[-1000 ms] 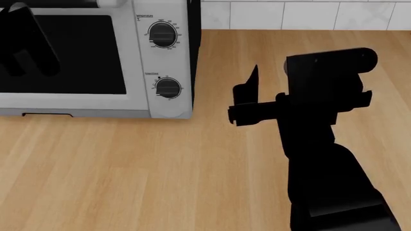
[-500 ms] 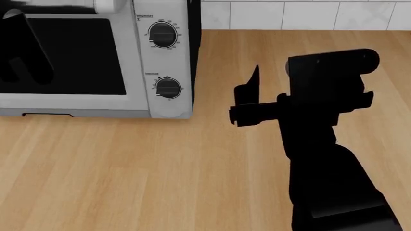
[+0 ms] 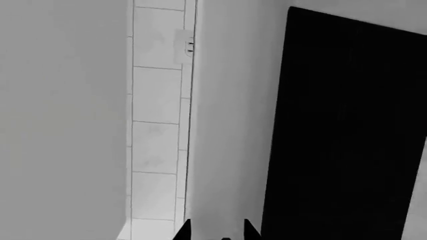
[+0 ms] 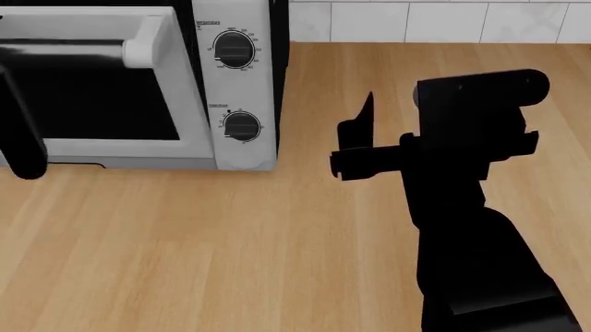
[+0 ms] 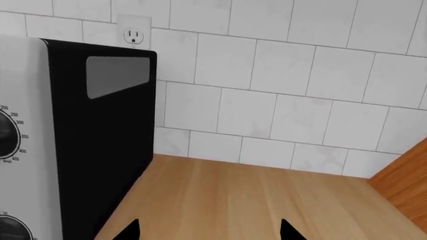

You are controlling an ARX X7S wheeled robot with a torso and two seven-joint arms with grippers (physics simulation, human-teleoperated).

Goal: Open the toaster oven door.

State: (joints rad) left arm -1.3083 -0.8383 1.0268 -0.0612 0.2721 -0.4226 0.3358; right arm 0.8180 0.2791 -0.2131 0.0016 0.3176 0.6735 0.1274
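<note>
The toaster oven [image 4: 235, 90] stands at the back left of the counter, with two black knobs [image 4: 234, 50] on its side panel. The toaster oven door [image 4: 102, 146] leans out from the top, its dark window facing me and its bar handle [image 4: 65, 52] ending in a white bracket. My left arm [image 4: 21, 131] crosses the door's left end. My left gripper [image 3: 215, 231] has its tips narrowly apart, and the handle is hidden in that wrist view. My right gripper [image 4: 356, 135] hovers open over the counter to the right of the oven, its jaws wide and empty in the right wrist view [image 5: 208, 231].
A wooden counter [image 4: 185, 242] runs in front of and to the right of the oven. A white tiled wall [image 4: 434, 21] with an outlet [image 5: 133, 31] stands behind. The oven's black side [image 5: 100, 140] faces my right gripper. A wooden panel [image 5: 407, 180] is at the far right.
The door's top edge and handle have swung outward and down from the oven front, and my left arm has moved down with them. My right arm has stayed put.
</note>
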